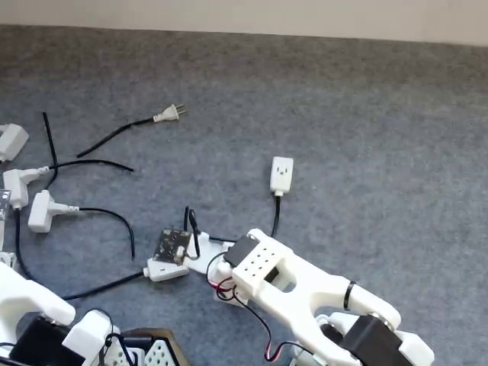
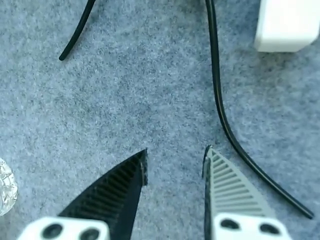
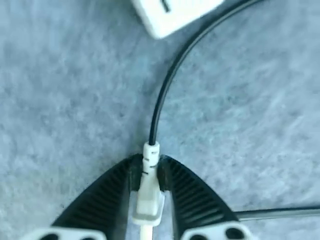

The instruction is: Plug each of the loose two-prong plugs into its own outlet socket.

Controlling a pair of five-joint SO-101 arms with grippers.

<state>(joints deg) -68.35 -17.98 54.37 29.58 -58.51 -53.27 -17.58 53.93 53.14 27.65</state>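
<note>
Right claw (image 3: 148,162): pressed together on a white plug (image 3: 148,200), with a ribbed black finger (image 3: 110,200) on each flank and the plug's collar poking out past the tips. Leading on from that collar, a black cord (image 3: 165,95) over the grey bench (image 3: 60,100), bending off beside a white socket block (image 3: 175,12) with one slot showing. Off to one side, a second black cord (image 3: 280,214) lying flat on the bench.

Left claw (image 2: 175,159): partly open, with bare bench showing in the gap between the dark finger (image 2: 120,190) and the pale grey one. Just beside the pale tip, a thin black cable (image 2: 222,120) curving past. Beyond that, the corner of a white casing (image 2: 287,25). On the dark finger's side, the free end of another lead (image 2: 75,37).

From the high view: right arm (image 1: 305,290) across the middle of the bench, left arm (image 1: 30,301) low at the near corner. Just past the right arm, a corded outlet socket (image 1: 281,174), face up, with its short cord leading back under the arm. Well apart from both arms, a loose two-prong plug (image 1: 169,114), not plugged into anything, prongs aimed away from its own cord. Along the edge beyond the left arm, a cluster of white corded blocks (image 1: 42,210) among looping black leads.
</note>
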